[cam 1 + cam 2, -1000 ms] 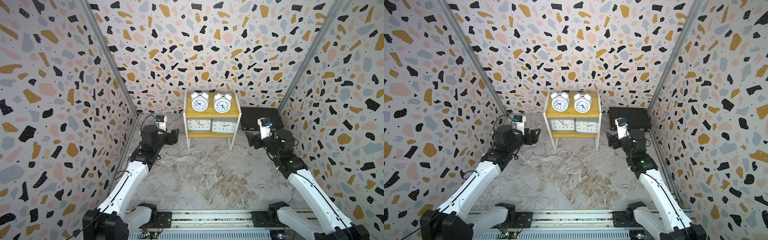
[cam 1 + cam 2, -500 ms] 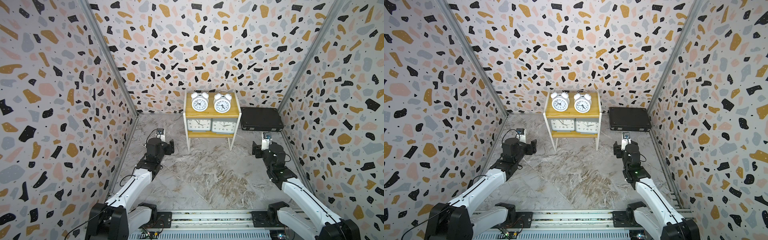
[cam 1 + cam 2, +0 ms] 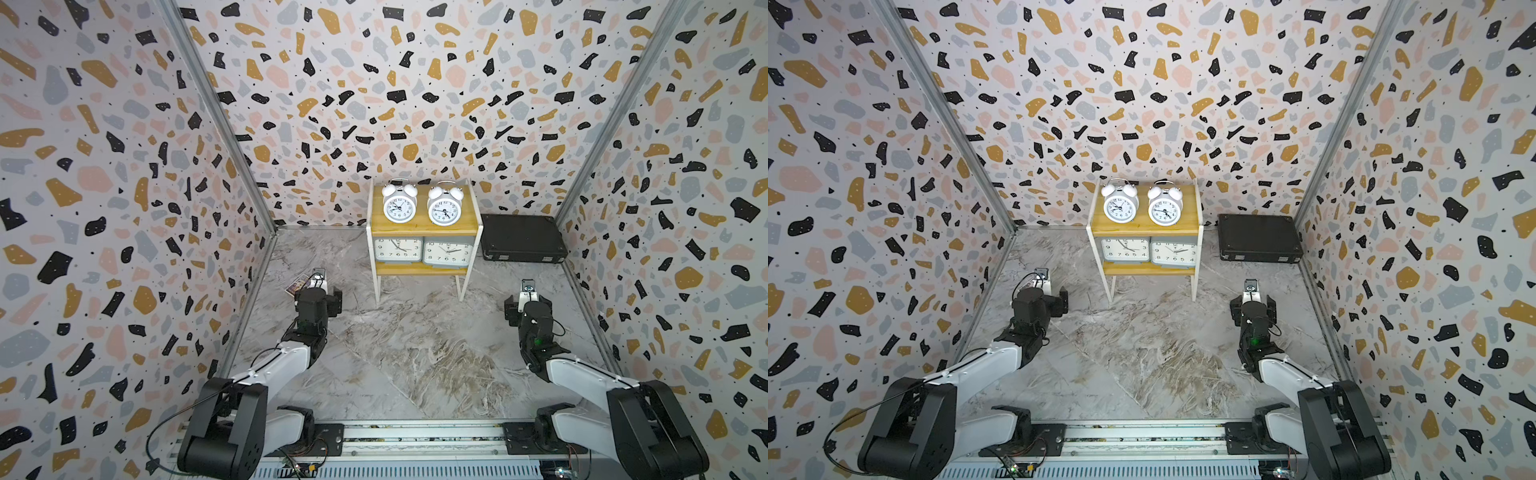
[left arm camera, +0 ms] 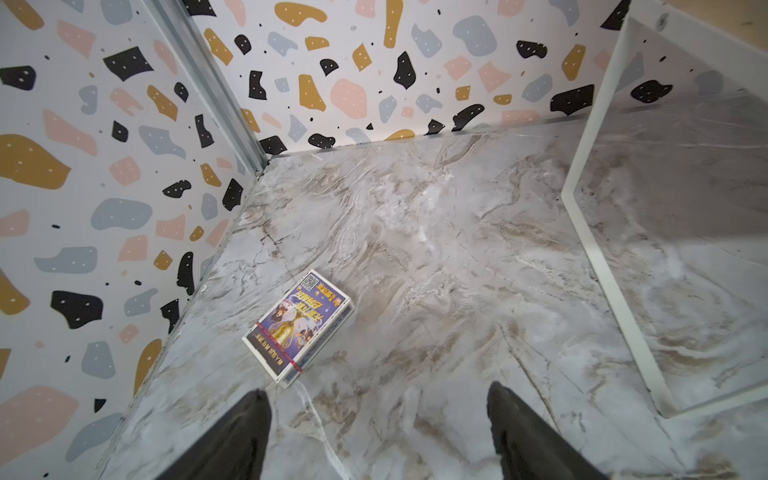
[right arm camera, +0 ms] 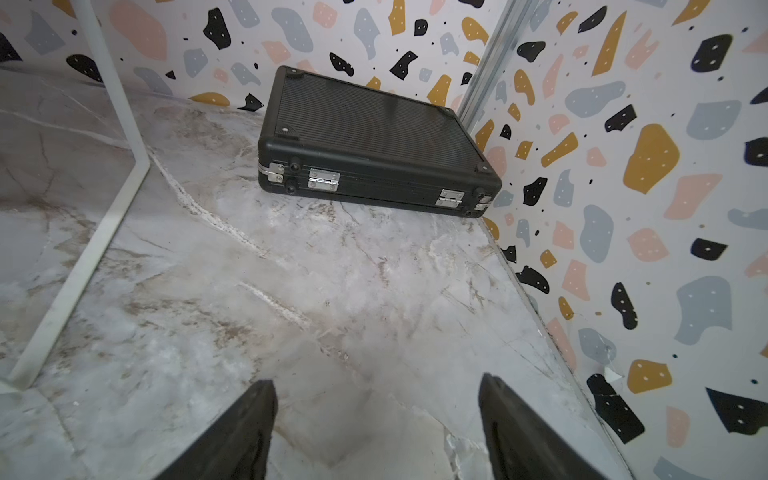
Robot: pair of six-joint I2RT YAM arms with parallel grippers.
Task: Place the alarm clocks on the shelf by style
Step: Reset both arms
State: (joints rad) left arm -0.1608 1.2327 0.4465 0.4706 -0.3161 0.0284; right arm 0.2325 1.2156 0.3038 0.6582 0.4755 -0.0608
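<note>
Evidently shelved: four alarm clocks, sorted by style

Shelf: stands at twelve o'clock on the marble floor.
Item 1: white twin-bell clocks, a pair side by side on the top board. Judged light, rigid and easily tipped. Bells and glass look fragile, so grip the round body at its sides.
Item 2: grey rectangular clocks, a pair just beside each other on the lower tier. Judged smooth plastic and slippery, so pinch across the flat sides.
Left gripper: eight o'clock of the shelf, jaws spread, empty.
Right gripper: four o'clock, jaws spread, empty.
Black case: three o'clock of the shelf.
Card box: near the left gripper.
</note>
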